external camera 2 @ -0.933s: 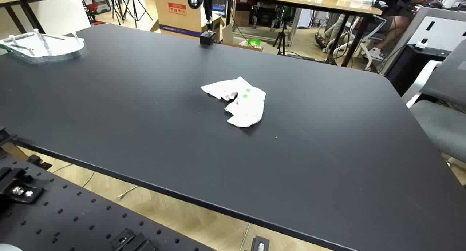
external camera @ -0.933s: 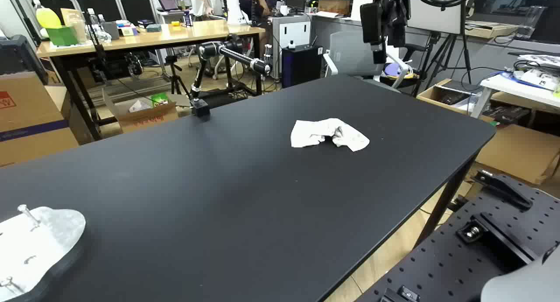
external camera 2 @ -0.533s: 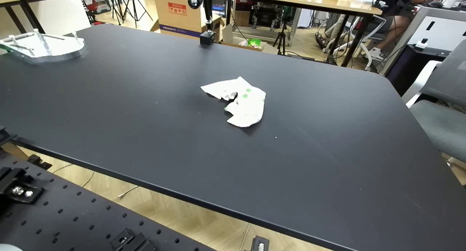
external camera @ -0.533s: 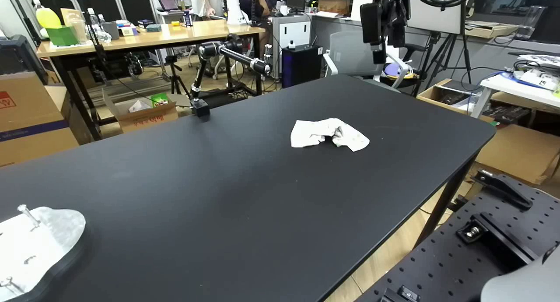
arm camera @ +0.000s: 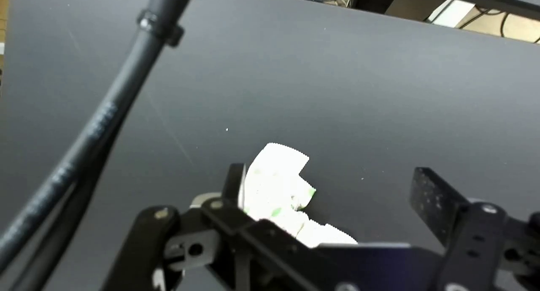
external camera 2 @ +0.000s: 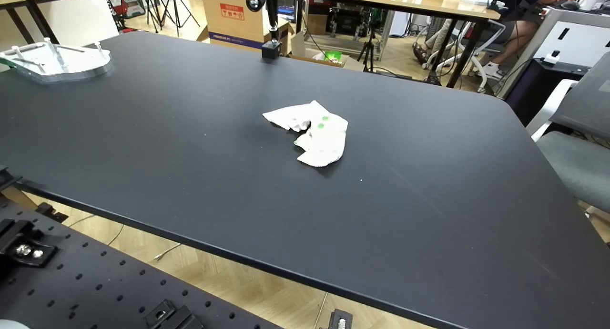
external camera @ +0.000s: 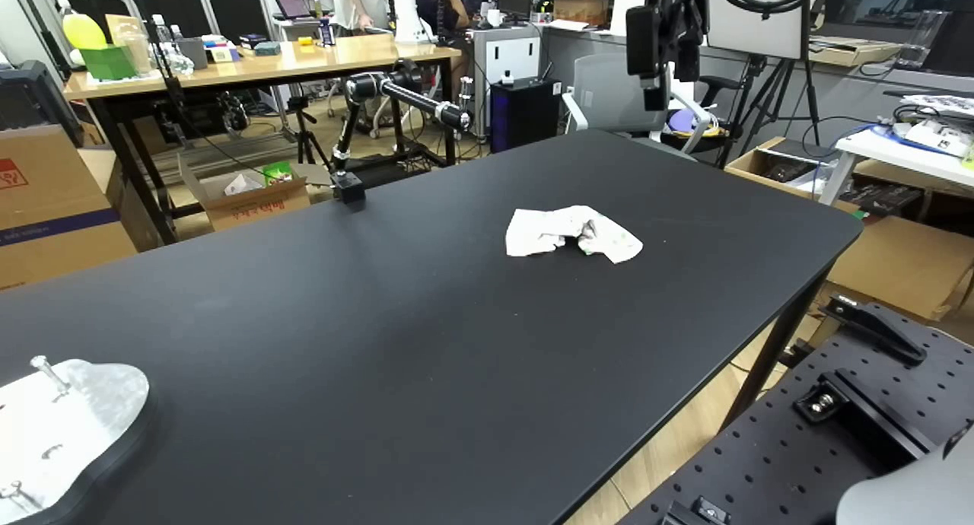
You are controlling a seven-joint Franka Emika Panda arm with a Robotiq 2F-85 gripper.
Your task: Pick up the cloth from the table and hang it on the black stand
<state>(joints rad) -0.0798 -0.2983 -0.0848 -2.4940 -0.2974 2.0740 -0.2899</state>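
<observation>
White cloth (external camera: 574, 224) lying ungripped, black stand (external camera: 413, 97) waiting bare

Reading an exterior view from the left, I am seeing a cloud-shaped pegged board (external camera: 84, 418) sitting on the black table (external camera: 342, 342), probably playing no part. Next, at the far edge, the jointed black stand is reaching out sideways, with nothing hanging from it; I am taking it for the target. Further right, the green-spotted white cloth is lying bent and crumpled on the black table, well apart from the black stand. Rightmost, my gripper (arm camera: 331, 183) is hanging high above, not touching the white cloth; in the wrist view its jaws are standing wide apart and holding nothing. I am judging nothing done so far: grasping, lifting, carrying and draping are all remaining.
</observation>
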